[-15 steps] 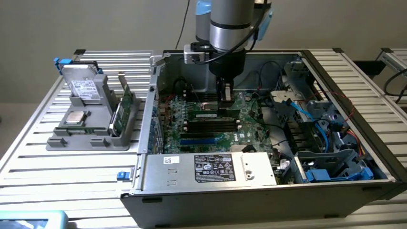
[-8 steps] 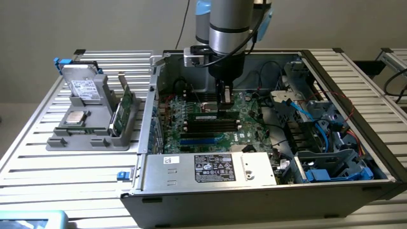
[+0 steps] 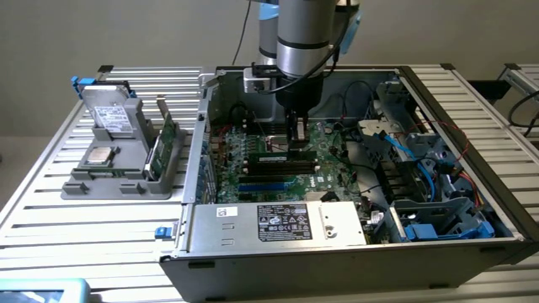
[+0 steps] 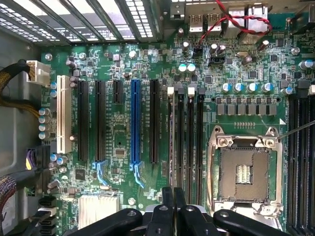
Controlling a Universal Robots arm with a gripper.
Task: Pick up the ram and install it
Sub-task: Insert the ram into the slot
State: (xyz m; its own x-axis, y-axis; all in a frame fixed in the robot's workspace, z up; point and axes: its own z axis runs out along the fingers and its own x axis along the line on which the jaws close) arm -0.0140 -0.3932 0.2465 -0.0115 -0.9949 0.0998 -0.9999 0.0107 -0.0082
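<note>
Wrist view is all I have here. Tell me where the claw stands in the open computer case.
Observer: The claw points straight down over the black memory slots, about mid-board in the open grey computer case.
Operator: Report what lies under it.
Observer: From the side, a long narrow green ram stick stands along the slot row right at the claw's tip. I cannot tell whether they touch.
Operator: List what stands outside the case.
Observer: On the exterior view's left, a grey plastic holder carries upright green cards and a square silver processor chip.
</note>
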